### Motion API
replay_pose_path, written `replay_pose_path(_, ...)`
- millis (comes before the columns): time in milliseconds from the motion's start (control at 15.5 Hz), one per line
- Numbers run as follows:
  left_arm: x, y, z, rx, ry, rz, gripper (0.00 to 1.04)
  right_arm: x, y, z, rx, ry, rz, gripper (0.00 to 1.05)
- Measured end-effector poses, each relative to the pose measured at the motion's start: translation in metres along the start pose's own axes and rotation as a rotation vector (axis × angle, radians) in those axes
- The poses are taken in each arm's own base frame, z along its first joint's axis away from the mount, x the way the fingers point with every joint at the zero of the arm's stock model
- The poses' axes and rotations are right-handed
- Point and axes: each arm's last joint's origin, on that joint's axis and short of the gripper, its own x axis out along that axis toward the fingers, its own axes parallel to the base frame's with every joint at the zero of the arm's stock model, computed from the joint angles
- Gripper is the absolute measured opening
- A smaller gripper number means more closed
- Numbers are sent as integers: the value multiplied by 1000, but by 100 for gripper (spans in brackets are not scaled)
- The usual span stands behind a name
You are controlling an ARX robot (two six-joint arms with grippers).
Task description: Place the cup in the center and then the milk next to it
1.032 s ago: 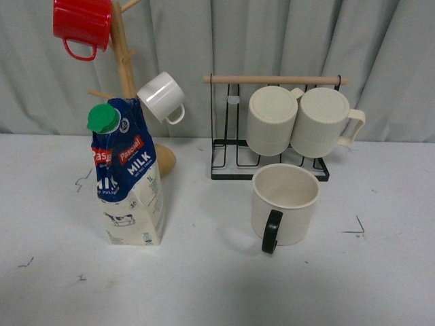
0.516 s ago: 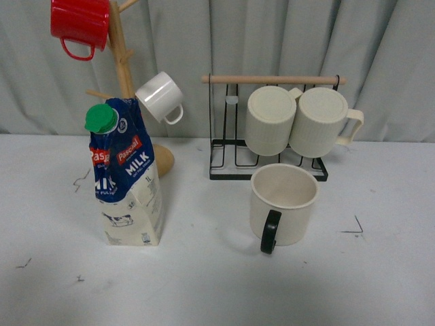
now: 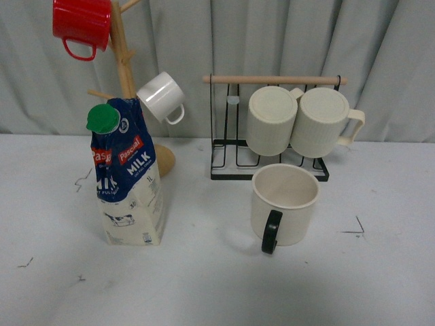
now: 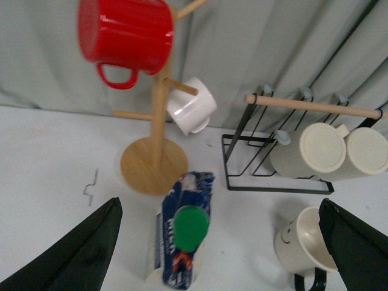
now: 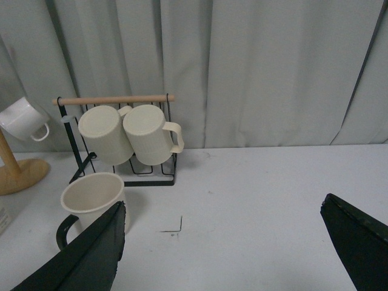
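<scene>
The cup (image 3: 284,204), a wide cream mug with a black handle facing me, stands on the white table right of centre, just in front of the wire rack. Its smiley face shows in the left wrist view on the cup (image 4: 297,239); in the right wrist view the cup (image 5: 92,198) sits at the left. The milk (image 3: 128,173), a blue-and-white carton with a green cap, stands upright to the left. My left gripper (image 4: 221,251) hangs open high above the milk (image 4: 183,235) and cup. My right gripper (image 5: 227,254) is open over bare table right of the cup. Neither arm shows in the front view.
A wooden mug tree (image 3: 126,75) behind the milk carries a red mug (image 3: 81,26) and a small white cup (image 3: 162,97). A black wire rack (image 3: 272,146) with a wooden bar holds two ribbed cream mugs (image 3: 299,121). Grey curtain closes the back.
The front view wobbled by a few pixels; the cup, the milk and the racks stand where they were.
</scene>
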Motion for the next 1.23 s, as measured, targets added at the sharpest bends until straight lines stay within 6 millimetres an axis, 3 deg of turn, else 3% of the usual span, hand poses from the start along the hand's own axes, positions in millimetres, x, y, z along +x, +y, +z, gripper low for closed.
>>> replay_pose_path(194,52,-16,-11,29,111,-4,98,0,0,0,0,0,0,98)
replay_pose_path(387,74,-17,-17,46,147,18,98,0,0,0,0,0,0,98)
replay_pose_path(581,81,-10,-27,77,164,49,98,0,0,0,0,0,0,98)
replay_pose_path(903,94,4,-70,110,250,90,98,0,0,0,0,0,0,98)
replay_pose_path(1226,104,6,-90,117,265,100,98,0,0,0,0,0,0,98)
